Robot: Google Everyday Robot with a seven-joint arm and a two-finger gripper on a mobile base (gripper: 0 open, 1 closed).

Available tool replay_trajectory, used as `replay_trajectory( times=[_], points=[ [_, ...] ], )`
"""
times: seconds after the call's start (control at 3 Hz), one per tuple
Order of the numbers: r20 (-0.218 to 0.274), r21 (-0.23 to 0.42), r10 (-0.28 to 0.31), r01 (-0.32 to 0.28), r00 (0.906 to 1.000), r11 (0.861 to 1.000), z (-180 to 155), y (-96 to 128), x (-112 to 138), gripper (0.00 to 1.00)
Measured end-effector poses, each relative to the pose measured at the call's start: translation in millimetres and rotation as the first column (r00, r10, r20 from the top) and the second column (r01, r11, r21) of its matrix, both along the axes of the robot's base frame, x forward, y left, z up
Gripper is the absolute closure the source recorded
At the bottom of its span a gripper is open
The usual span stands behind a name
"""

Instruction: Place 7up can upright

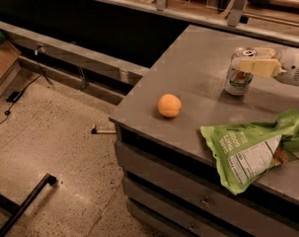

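The 7up can (238,81), silver-white with green lettering and a red spot, stands upright on the grey table (198,58) near its back right. My gripper (245,59) reaches in from the right edge of the camera view. Its two pale fingers (255,67) sit on either side of the can's upper part, opening to release it. The can's base appears to rest on the tabletop.
An orange fruit (169,105) lies near the table's front left corner. A green snack bag (252,147) lies at the front right, below the gripper. Drawer fronts (188,196) run under the table. A speckled floor with a cable and a dark bar lies to the left.
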State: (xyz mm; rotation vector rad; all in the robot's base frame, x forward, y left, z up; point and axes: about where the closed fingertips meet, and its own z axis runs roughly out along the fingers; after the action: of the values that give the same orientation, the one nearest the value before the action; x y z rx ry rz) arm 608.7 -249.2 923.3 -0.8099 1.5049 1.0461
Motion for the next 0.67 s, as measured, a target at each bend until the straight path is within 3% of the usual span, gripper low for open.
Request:
replay_trajectory(
  times=[0.33,0.67],
  points=[
    [-0.002,0.007,-0.005,0.005,1.0000,1.000,-1,-2,0,0.00],
    [0.032,0.027,-0.013,0.012,0.9994,1.000,20,-14,-7,0.00]
  ],
)
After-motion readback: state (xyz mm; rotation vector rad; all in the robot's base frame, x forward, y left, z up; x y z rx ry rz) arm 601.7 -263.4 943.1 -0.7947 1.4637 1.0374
